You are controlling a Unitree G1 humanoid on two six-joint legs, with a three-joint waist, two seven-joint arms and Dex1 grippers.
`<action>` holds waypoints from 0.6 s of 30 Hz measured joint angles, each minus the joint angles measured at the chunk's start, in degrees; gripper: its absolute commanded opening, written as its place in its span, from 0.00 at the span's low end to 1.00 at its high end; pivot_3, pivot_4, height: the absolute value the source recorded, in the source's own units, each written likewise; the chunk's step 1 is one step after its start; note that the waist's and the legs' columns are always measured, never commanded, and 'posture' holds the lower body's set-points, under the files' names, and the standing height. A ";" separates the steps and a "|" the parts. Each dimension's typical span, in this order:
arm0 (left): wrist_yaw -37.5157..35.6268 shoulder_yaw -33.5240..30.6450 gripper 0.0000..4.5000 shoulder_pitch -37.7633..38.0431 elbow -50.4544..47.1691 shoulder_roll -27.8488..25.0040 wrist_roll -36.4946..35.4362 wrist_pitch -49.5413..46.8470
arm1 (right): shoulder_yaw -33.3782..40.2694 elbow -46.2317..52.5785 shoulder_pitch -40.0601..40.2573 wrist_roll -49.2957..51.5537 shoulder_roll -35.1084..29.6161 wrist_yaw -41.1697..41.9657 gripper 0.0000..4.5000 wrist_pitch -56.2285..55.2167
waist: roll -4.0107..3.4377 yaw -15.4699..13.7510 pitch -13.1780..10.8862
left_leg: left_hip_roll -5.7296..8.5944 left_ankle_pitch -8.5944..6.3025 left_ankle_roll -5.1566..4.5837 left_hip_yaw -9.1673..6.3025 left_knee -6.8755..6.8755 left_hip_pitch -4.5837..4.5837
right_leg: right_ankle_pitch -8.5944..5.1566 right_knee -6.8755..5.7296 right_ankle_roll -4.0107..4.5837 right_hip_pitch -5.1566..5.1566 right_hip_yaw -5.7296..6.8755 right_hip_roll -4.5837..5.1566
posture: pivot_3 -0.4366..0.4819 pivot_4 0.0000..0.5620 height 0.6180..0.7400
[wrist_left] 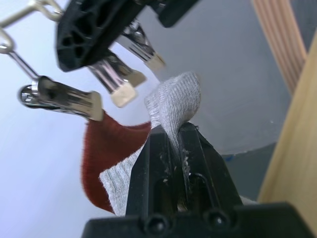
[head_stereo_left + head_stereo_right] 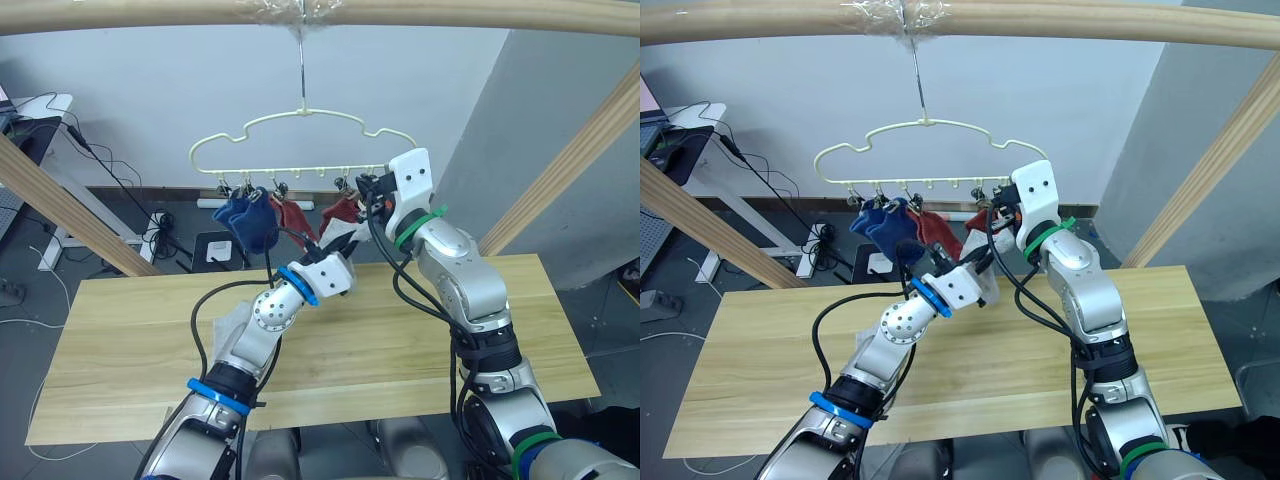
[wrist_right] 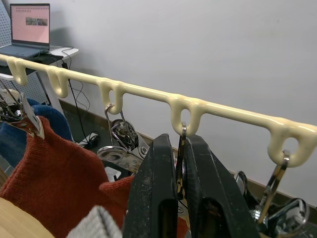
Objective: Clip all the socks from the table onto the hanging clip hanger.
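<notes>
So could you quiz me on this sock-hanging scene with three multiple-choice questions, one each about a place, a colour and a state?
1. Where is the grey sock?
A. flat on the table
B. in the left end effector, just below the clips
C. on the floor

2. What colour are the socks clipped at the left end of the hanger?
A. blue
B. green
C. white

3. What is the right end effector doing?
A. hanging open over the table
B. holding a red sock
C. closed on a clip's wire

Answers: 1 B, the left end effector pinches the sock beside the clips. 2 A, the blue socks hang there, with red socks next along. 3 C, its fingers press on the clip under the hanger bar.
</notes>
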State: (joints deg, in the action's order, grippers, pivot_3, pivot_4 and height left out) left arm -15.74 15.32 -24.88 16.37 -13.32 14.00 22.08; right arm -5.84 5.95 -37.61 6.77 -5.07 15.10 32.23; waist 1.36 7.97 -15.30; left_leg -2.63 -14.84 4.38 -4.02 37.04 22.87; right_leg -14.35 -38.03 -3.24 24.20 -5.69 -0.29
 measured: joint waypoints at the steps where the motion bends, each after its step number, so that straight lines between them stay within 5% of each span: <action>1: 0.12 -0.01 0.00 0.03 0.00 0.01 0.00 0.14 | 0.00 0.00 0.00 0.01 0.00 0.00 0.00 0.02 | 0.00 -0.01 0.00 | 0.00 0.00 0.00 0.00 0.00 0.00 | 0.00 0.00 0.00 0.00 0.00 0.00 | 0.31 0.43 1.00; 18: 1.20 -0.01 0.00 -0.38 0.16 1.55 0.00 -0.31 | 0.00 0.45 0.00 0.34 0.10 -0.06 0.00 1.15 | 0.00 -0.01 0.00 | 0.00 0.00 0.00 0.00 0.00 0.01 | 0.00 0.00 0.00 0.00 0.00 0.00 | 0.31 0.44 1.00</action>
State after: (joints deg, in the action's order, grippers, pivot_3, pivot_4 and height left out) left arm -14.54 15.32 -25.27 16.54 -11.77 14.00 21.77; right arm -5.84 6.40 -37.60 7.11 -4.98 15.03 33.38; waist 1.36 7.96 -15.29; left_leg -2.62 -14.84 4.38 -4.02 37.04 22.88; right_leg -14.35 -38.02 -3.24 24.20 -5.68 -0.29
